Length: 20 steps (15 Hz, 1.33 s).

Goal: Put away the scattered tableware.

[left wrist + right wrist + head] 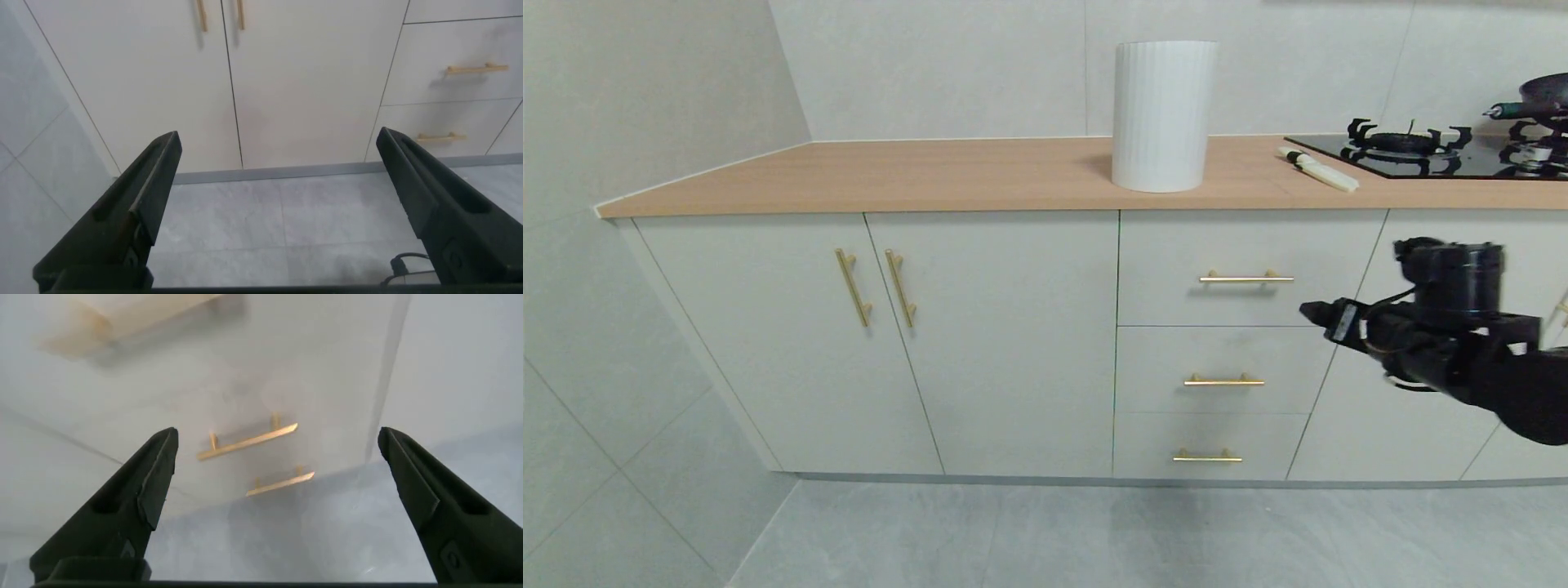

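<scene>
our right gripper [1319, 314] hangs by the top drawer [1176, 261], fingers apart. the left gripper [278, 143] is likewise apart, low. the pale utensil [1319, 169] lies on the table [931, 175] beside the stove [1421, 151]. we judge no drawer-opening in hand: next, draw the right gripper away.

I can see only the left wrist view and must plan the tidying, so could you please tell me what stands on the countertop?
Observer: A white ribbed canister stands upright on the wooden countertop, above the drawers.
Operator: Is any tableware loose there?
Observer: A cream-coloured utensil lies beside the gas hob, along its left edge.
Operator: Where is the right gripper?
Observer: The right gripper, open, is in front of the drawers, about level with the top drawer's lower edge.
</scene>
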Motion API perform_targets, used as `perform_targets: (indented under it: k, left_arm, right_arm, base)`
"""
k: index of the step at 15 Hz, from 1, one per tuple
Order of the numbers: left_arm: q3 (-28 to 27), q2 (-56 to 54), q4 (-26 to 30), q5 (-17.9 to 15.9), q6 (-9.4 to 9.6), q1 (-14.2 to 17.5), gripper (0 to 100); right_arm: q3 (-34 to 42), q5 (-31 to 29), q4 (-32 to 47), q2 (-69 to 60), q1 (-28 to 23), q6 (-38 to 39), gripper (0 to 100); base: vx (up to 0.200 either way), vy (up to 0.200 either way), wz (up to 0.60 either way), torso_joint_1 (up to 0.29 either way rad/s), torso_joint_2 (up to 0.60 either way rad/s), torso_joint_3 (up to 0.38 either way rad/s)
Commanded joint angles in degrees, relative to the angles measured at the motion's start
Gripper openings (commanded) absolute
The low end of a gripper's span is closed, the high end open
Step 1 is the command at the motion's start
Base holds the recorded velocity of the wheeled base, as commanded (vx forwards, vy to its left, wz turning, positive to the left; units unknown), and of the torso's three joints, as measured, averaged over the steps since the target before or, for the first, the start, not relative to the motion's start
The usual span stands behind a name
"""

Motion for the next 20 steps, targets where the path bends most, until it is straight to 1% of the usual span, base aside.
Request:
perform_targets:
  k: [1,3,4,5,6,7,8,10,13,14,16,18,19,20]
  left_arm:
    - [0.01,0.00,0.00,0.01,0.02,0.02,100]
    - [0.01,0.00,0.00,0.01,-0.07,0.02,100]
    - [0.01,0.00,0.00,0.01,0.02,0.02,100]
    - [0.01,0.00,0.00,0.01,0.02,0.02,100]
    - [0.01,0.00,0.00,0.01,0.02,0.02,100]
    - [0.01,0.00,0.00,0.01,0.02,0.02,100]
    - [0.01,0.00,0.00,0.01,0.02,0.02,100]
    - [0.01,0.00,0.00,0.01,0.02,0.02,100]
    - [0.01,0.00,0.00,0.01,-0.07,0.02,100]
    - [0.01,0.00,0.00,0.01,-0.07,0.02,100]
    - [0.01,0.00,0.00,0.01,-0.07,0.02,100]
    - [0.01,0.00,0.00,0.01,-0.07,0.02,100]
    - [0.01,0.00,0.00,0.01,-0.07,0.02,100]
    - [0.01,0.00,0.00,0.01,-0.07,0.02,100]
  right_arm:
    - [16.25,-2.84,1.62,-31.54,-1.06,-9.75,100]
    - [19.15,-3.63,6.10,-41.91,-3.43,-11.86,100]
    - [20.12,-3.63,13.48,-52.64,-4.57,-12.83,100]
    - [20.03,-3.55,19.55,-60.90,-4.57,-14.41,100]
    - [19.95,-3.63,22.80,-64.94,-4.57,-16.08,100]
    - [19.86,-3.81,29.21,-73.73,-4.66,-20.30,100]
    - [19.86,-4.78,33.26,-79.62,-4.75,-23.11,100]
    - [20.12,-7.41,38.36,-87.62,-5.45,-26.62,100]
    - [20.21,-7.68,44.33,-96.49,-5.89,-28.91,100]
    - [20.47,-7.76,45.30,-97.46,-7.91,-28.82,100]
    - [23.02,-7.06,45.83,-101.42,-9.93,-29.00,100]
    - [27.24,-6.71,44.68,-101.77,-10.11,-28.38,100]
    - [30.23,-3.81,43.19,-101.77,-10.11,-27.06,100]
    - [34.53,2.61,40.46,-101.68,-10.11,-25.57,100]
  base:
    - [0.000,0.000,0.00,0.000,0.00,0.000]
    - [0.000,0.000,0.00,0.000,0.00,0.000]
    - [0.000,0.000,0.00,0.000,0.00,0.000]
    - [0.000,0.000,0.00,0.000,0.00,0.000]
    - [0.000,0.000,0.00,0.000,0.00,0.000]
    - [0.000,0.000,0.00,0.000,0.00,0.000]
    - [0.000,0.000,0.00,0.000,0.00,0.000]
    - [0.000,0.000,0.00,0.000,0.00,0.000]
    - [0.000,0.000,0.00,0.000,0.00,0.000]
    - [0.000,0.000,0.00,0.000,0.00,0.000]
    - [0.000,0.000,0.00,0.000,0.00,0.000]
    - [0.000,0.000,0.00,0.000,0.00,0.000]
    - [0.000,0.000,0.00,0.000,0.00,0.000]
    - [0.000,0.000,0.00,0.000,0.00,0.000]
